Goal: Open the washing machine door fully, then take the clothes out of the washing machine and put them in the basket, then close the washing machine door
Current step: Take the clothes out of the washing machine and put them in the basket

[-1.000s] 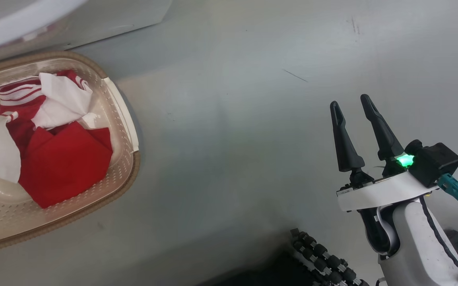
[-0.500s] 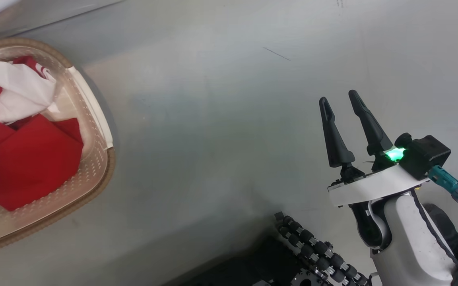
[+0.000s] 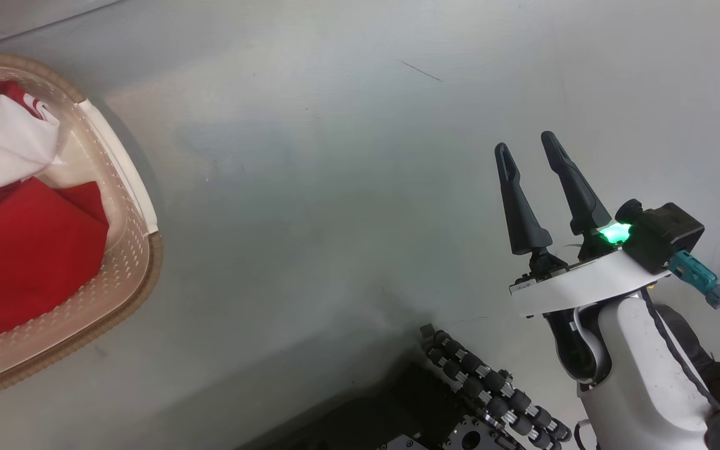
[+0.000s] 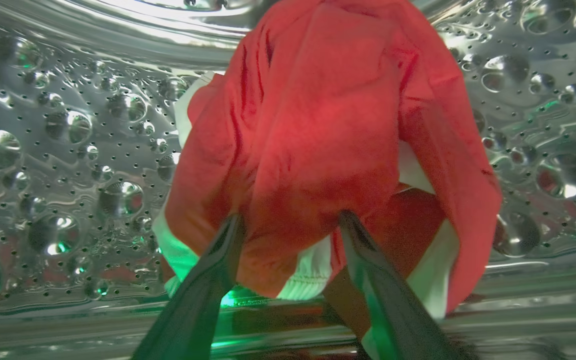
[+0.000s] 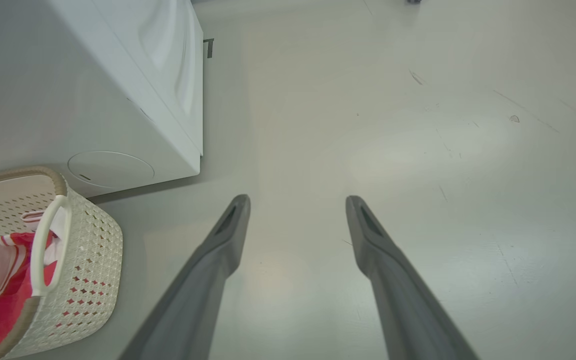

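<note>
Cream perforated plastic basket (image 3: 147, 275) with brown rim held red-and-white clothes (image 3: 22, 256) and sat just beside the white washing machine (image 5: 118, 100). Dimpled steel drum (image 4: 68, 150) held a red garment with white trim (image 4: 318, 125). Left gripper (image 4: 290, 220) was inside the drum, fingers spread wide either side of a fold, not clamped. Right gripper (image 3: 524, 144) hung over the grey floor (image 3: 335, 187), fingers apart, empty.

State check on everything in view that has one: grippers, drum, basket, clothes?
drum: holds a bunched red-and-white garment.
left gripper: open, tips at the garment, no grip.
right gripper: open, empty, over the floor.
basket: upright on the floor, partly filled.
clothes: red and white, crumpled in the basket.
</note>
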Robot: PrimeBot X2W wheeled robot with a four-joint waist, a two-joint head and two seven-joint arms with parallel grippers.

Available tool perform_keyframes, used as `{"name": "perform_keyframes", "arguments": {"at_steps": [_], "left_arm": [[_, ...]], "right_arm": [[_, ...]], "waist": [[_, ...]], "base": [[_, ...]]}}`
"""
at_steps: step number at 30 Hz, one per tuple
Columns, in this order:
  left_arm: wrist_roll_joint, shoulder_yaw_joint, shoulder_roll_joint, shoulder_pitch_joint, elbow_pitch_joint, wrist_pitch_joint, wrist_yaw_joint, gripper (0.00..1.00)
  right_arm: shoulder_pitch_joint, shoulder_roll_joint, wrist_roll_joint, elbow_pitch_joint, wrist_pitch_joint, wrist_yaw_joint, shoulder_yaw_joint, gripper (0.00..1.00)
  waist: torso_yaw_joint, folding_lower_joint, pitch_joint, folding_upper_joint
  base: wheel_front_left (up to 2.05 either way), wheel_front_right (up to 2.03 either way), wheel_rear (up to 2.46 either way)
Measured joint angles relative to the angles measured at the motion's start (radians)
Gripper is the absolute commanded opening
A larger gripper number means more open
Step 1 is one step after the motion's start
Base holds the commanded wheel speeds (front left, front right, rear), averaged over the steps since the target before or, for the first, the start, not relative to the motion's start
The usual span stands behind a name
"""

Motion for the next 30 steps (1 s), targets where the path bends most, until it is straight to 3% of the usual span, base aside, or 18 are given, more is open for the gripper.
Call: {"name": "perform_keyframes", "arguments": {"at_steps": [3,6,7,18,25,30], "left_arm": [[0.0,0.0,0.007,-0.016,0.005,0.009,0.0,1.0],[0.011,-0.006,0.014,-0.031,0.003,0.011,0.0,0.21],[0.015,-0.011,0.017,-0.035,0.003,0.013,0.0,0.0],[0.034,-0.024,0.02,-0.05,-0.004,-0.021,0.0,0.0],[0.04,-0.045,0.007,-0.05,-0.04,-0.114,0.0,0.0],[0.042,-0.056,-0.041,-0.041,-0.057,-0.201,0.0,0.0]], "right_arm": [[-0.002,0.0,0.0,0.0,0.0,0.0,0.002,1.0],[-0.005,0.0,0.003,0.0,0.0,0.0,0.007,1.0],[-0.009,0.0,0.007,0.0,0.0,0.0,0.009,1.0],[-0.031,0.001,0.012,-0.013,0.0,0.0,-0.004,1.0],[-0.031,-0.01,0.012,-0.03,0.0,0.0,-0.044,1.0],[-0.032,-0.033,0.005,-0.038,0.0,0.0,-0.06,1.0]], "waist": [[-0.002,0.0,0.003,0.0],[-0.003,0.0,0.005,0.0],[-0.003,0.0,0.006,0.0],[0.001,0.0,0.011,0.0],[0.035,-0.0001,0.011,0.0],[0.07,-0.0001,0.01,0.0]], "base": [[0.0,0.0,0.0],[0.0,0.0,0.0],[0.0,0.0,0.0],[0.0,0.0,0.0],[0.0,0.0,0.0],[0.0,0.0,0.0]]}}
